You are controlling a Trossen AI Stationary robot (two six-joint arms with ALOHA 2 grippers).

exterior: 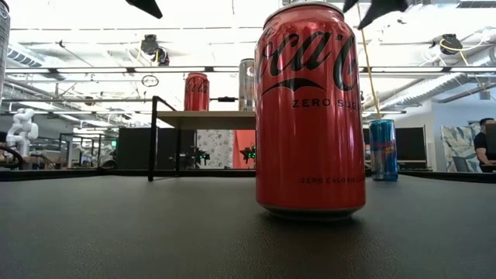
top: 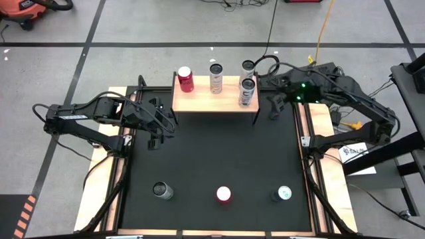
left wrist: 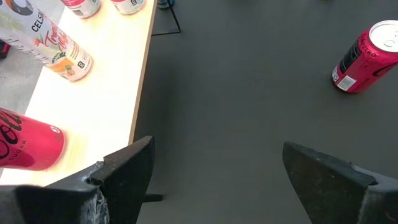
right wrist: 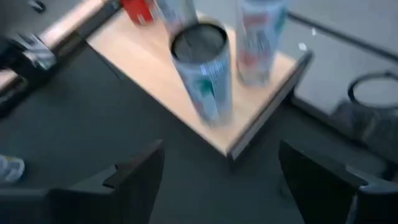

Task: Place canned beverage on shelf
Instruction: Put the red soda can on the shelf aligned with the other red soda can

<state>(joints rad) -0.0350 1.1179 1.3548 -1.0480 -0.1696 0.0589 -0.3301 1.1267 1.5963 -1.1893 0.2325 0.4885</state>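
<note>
From above I see my left tool (top: 157, 126) hovering over the black tabletop (top: 219, 153) just left of the small light-wood shelf on thin black legs (top: 199, 99); its fingers are spread wide and hold nothing. On the shelf stand four cans: a red one (top: 185, 79) at the left, a silver one (top: 216, 78) in the middle, two more at the right end. Along the near edge three cans wait well apart: a dark can (top: 162, 191), a red cola can (top: 224, 194), then a blue-and-silver can (top: 283, 194). My right tool (top: 273, 106) hangs just off the shelf's right end, fingers also wide apart and empty.

I judge the cans light, rigid but dentable, and smooth-sided; I would grip one around mid-body. The shelf's front edge and legs need care. Open mat lies between shelf and near cans, and free shelf room remains between the standing cans.
</note>
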